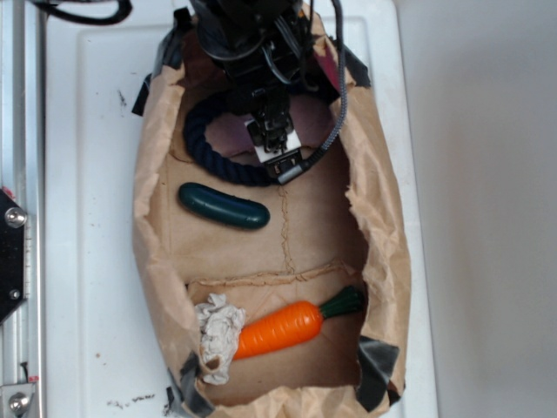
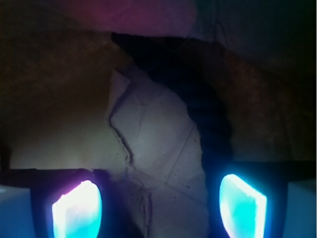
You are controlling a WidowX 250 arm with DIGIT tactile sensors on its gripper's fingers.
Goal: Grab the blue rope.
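One gripper [image 1: 280,157], jaws apart, hangs over the blue rope [image 1: 209,157] at the bag's [image 1: 383,244] twelve o'clock end; approach stage. Next, by my reckoning: lower, straddle, close.

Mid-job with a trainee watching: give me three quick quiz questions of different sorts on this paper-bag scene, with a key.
1. True or false: the pincer is open.
2. Which toy lies nearest the thick twisted navy-blue rope: A the smooth dark-green cucumber-shaped toy, or B the orange carrot toy?
3. What touches the carrot's tip?
Key: 1 true, wrist view shows both pads apart. 2 A. 3 a crumpled whitish rag.
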